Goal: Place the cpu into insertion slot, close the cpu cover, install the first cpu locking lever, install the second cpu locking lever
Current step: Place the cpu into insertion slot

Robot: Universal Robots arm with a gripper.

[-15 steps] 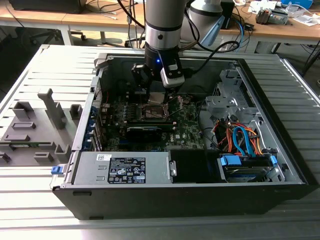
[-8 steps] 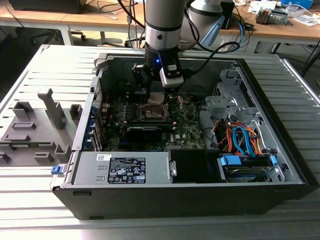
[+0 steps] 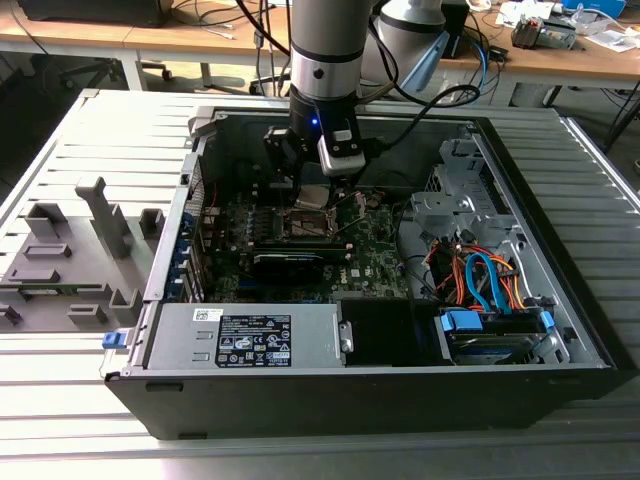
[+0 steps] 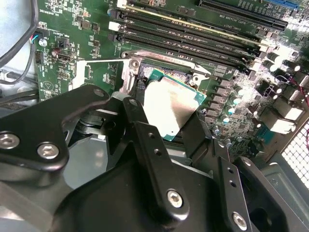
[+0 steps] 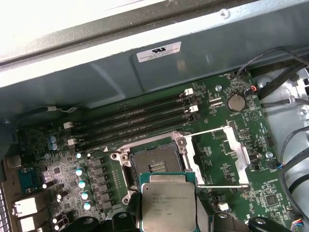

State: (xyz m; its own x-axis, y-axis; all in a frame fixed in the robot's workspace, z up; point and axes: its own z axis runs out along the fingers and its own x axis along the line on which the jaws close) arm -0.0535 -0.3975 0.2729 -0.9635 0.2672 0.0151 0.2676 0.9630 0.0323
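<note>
My gripper (image 4: pixel 169 129) is closed part-way on the cpu (image 4: pixel 171 104); the two black fingers (image 4: pixel 140 120) press against opposite edges of the chip, so the gap between them is just the chip's width. In the first wrist view I see the same hold, with the gripper (image 5: pixel 170 221) clamping the cpu (image 5: pixel 169 205), pale metal top up. From the exterior view the gripper (image 3: pixel 316 188) hangs low inside the computer case (image 3: pixel 560 250), and the cpu (image 3: pixel 313 197) sits tilted between the fingers; it is not lying flat.

The chip is over the near edge of the insertion slot (image 5: pixel 153 164) and not seated in it; most of the slot's dark recess is uncovered; I cannot tell whether the chip's edge touches the rim. In the exterior view the insertion slot (image 3: pixel 305 225) lies just below the gripper.

The cpu cover (image 5: pixel 192 157) is swung open beside the slot, clear of the recess, the green board showing through its window; thin metal levers run along its two sides, also released.

Just past the slot run the long black memory slots (image 5: pixel 135 123); all of this sits on the green motherboard (image 3: pixel 370 265). The case rests on a slatted metal table (image 3: pixel 60 140); a grey fixture (image 3: pixel 70 250) stands on the table at the exterior view's left, well apart from the arm.
</note>
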